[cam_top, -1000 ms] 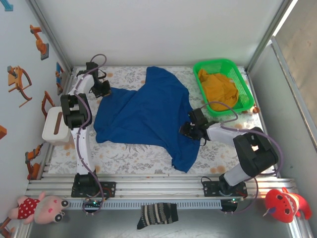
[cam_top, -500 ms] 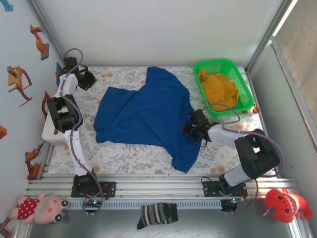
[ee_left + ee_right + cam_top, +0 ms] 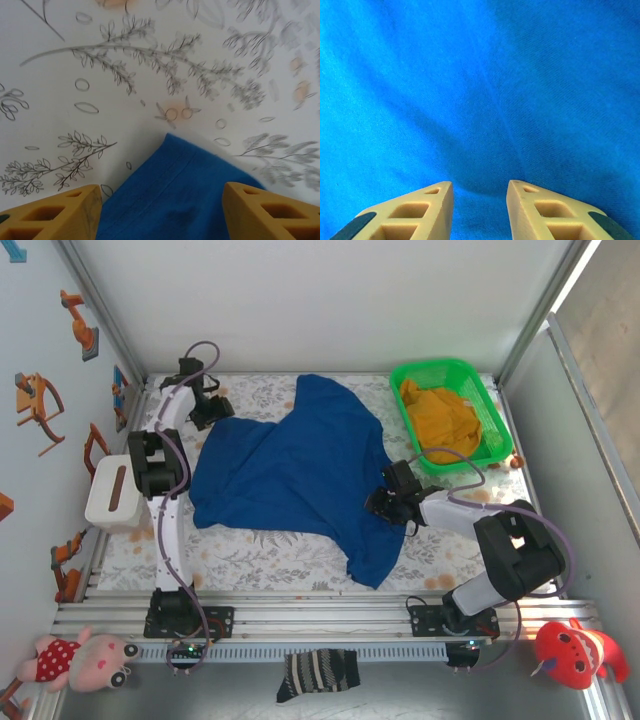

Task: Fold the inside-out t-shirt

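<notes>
The inside-out t-shirt (image 3: 295, 475) is royal blue and lies spread, rumpled, across the middle of the flowered table. My left gripper (image 3: 212, 412) is at its far left corner. In the left wrist view that hemmed corner (image 3: 180, 185) lies flat on the table between the widely parted yellow fingers (image 3: 55, 215) of the open gripper (image 3: 160, 200), touching neither. My right gripper (image 3: 387, 502) rests at the shirt's right edge. In the right wrist view, the right gripper (image 3: 480, 192) has its fingers partly apart over blue cloth (image 3: 485, 90), with a shaded fold between the tips.
A green basket (image 3: 432, 367) with a mustard-yellow garment (image 3: 440, 420) stands at the far right. A white box (image 3: 112, 495) sits against the left wall. A striped sock (image 3: 318, 673) and plush toys (image 3: 85, 658) lie beyond the front rail.
My left gripper has opened over the shirt's corner. Its arm swung out to the left and came back over that corner. The right gripper has hardly moved.
</notes>
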Robot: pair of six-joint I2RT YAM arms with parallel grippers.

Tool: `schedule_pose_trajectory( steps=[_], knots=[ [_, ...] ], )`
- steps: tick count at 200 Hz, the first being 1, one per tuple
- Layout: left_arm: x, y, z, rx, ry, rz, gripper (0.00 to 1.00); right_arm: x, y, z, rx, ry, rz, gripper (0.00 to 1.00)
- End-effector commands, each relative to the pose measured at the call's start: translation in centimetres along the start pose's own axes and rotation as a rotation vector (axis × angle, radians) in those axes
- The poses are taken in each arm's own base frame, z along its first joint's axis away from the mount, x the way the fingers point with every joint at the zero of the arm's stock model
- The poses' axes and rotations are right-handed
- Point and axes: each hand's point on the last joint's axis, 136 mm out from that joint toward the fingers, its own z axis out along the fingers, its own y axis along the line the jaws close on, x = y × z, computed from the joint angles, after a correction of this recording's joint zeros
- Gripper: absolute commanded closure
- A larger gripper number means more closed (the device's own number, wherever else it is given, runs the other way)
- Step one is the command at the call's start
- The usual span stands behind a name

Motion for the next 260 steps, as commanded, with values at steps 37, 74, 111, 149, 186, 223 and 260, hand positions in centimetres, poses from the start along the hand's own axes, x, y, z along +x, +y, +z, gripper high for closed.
schedule_pose_trajectory(
  steps=[37, 74, 111, 149, 186, 223, 260],
  knots=[
    [2.2, 2.7, 1.1, -0.248, 0.113, 0.115, 0.33, 1.4, -3.3, -0.3, 0.117, 0.035, 0.036, 0.66],
    [3.9, 2.7, 2.1, -0.232, 0.199, 0.110, 0.35, 1.0, -3.0, -0.7, 0.108, 0.022, 0.033, 0.66],
    [5.0, 1.7, 2.5, -0.165, 0.244, 0.105, 0.84, 0.7, -2.7, -1.1, 0.106, 0.012, 0.033, 0.66],
    [2.9, 0.7, 0.9, -0.101, 0.171, 0.054, 1.00, 0.6, -3.0, -1.2, 0.117, 0.013, 0.038, 0.66],
    [-2.8, 1.6, -3.5, 0.055, 0.010, -0.151, 1.00, 0.9, -4.2, -1.1, 0.154, 0.021, 0.056, 0.66],
    [-6.0, 3.7, -6.0, 0.126, -0.077, -0.281, 1.00, 1.3, -5.3, -0.8, 0.184, 0.031, 0.080, 0.66],
    [-6.4, 4.9, -5.5, 0.117, -0.086, -0.326, 1.00, 1.5, -5.6, -0.6, 0.194, 0.038, 0.086, 0.67]
  ],
)
